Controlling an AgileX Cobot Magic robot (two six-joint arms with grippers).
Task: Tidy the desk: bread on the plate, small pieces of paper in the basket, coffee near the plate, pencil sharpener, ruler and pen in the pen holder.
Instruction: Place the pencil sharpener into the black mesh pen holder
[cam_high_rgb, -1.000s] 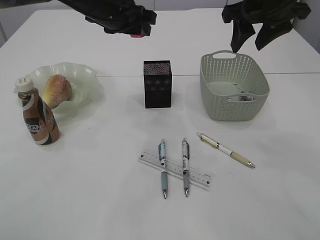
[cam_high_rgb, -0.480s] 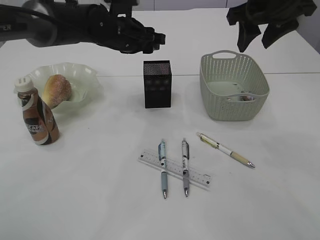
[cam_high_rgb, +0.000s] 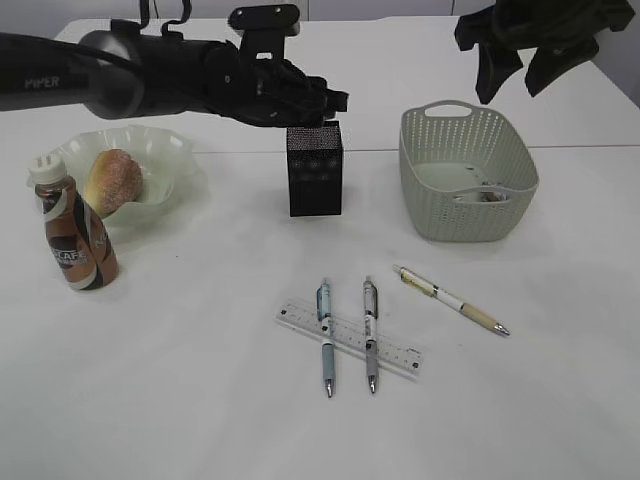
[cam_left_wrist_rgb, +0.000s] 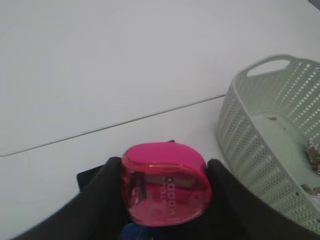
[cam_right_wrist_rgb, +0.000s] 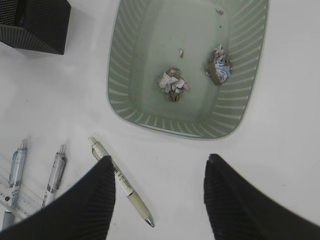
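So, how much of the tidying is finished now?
Done: bread on the plate, coffee beside it, paper balls in the basket. In hand: left gripper holds the pink sharpener near the pen holder. Left: ruler and three pens.

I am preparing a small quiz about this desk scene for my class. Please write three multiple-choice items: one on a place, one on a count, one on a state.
1. Where is the bread?
A. in the basket
B. on the green plate
C. beside the ruler

2. How many pens lie on the desk?
A. one
B. five
C. three

3. What does the left gripper hold?
A. a pink pencil sharpener
B. nothing
C. a paper ball

Key:
1 B, the roll rests in the ruffled dish.
2 C, two pens cross the ruler and a third pen lies apart, nearer the basket.
3 A, the left wrist view shows the sharpener between the jaws.
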